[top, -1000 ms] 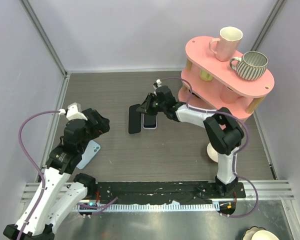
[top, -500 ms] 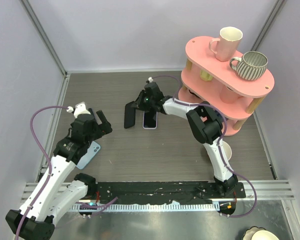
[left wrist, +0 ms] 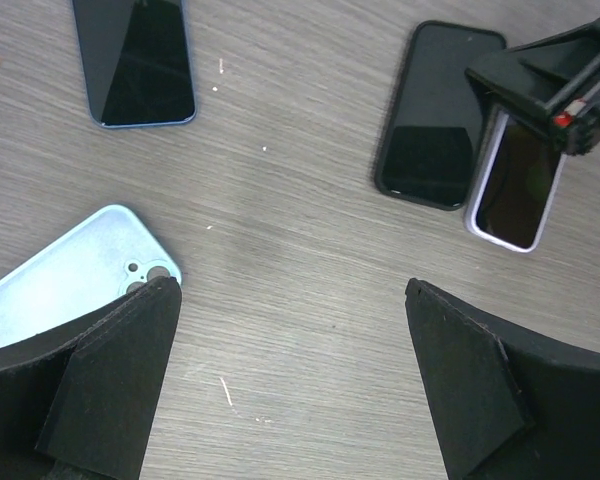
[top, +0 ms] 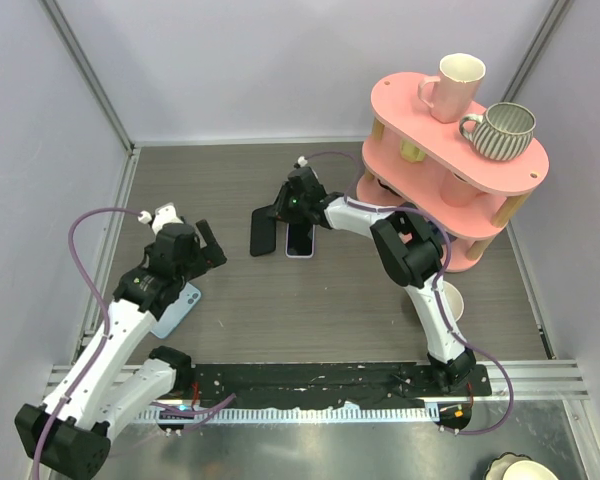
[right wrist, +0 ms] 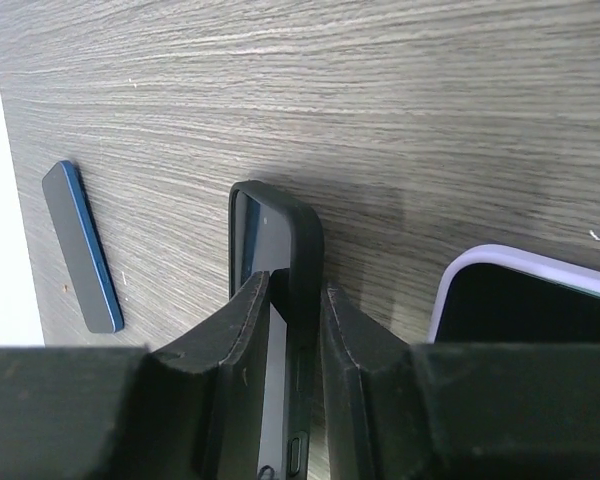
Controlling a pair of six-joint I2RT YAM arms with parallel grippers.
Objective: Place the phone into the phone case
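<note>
My right gripper is opening around the side wall of a black phone case, one finger inside it and one outside, as the right wrist view shows on the case's rim. A phone in a lavender case lies screen up just right of it. A dark blue phone lies flat farther left. My left gripper is open and empty above bare table, with a light blue case by its left finger.
A pink two-tier shelf with mugs stands at the back right, close behind the right arm. Grey walls enclose the table on the left, back and right. A cup stands near the right arm's base.
My right gripper has shifted left with the black case, away from the lavender phone. My left arm has lowered its gripper a little.
</note>
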